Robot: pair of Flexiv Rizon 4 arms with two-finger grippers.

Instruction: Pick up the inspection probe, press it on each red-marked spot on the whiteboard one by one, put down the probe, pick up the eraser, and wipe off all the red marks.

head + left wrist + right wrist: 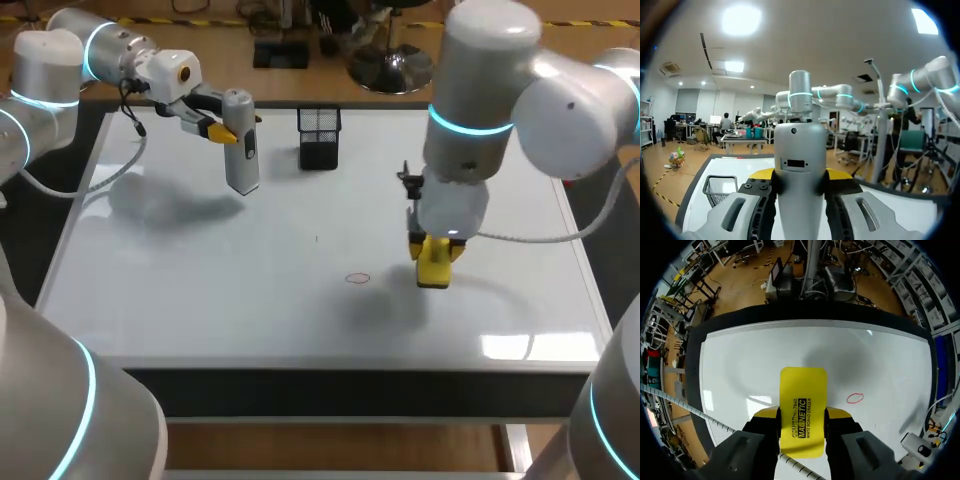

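**Yellow eraser beside the one red ring in view**

Yellow plastic fills the right gripper [802, 415]: its two fingers press on the eraser [432, 263] from both sides and hold it low over the whiteboard [200, 290], right of centre. Whether the pad touches the surface cannot be told. The red mark [357, 278], a small ring, lies just left of the eraser and apart from it. No other red mark shows on the board.

At the far left, the left gripper [800, 176] is clamped on the grey inspection probe [242, 165], which hangs upright, clear of the board and well apart from the right arm.

What could go wrong, as I judge it:
- The ring sits to one side of the eraser, so a stroke aimed straight ahead would miss it. The wipe has to travel left.
- If the eraser is tilted, only an edge would bear on the board, and the ink would smear rather than lift.
- Pressing too hard could make the eraser slide between the fingers.
- The probe is in the air, not put down. A loose grip would drop it onto the board.

The only container is a black mesh basket [319, 150] at the far middle of the board. Nothing shows inside it, and neither tool is near it
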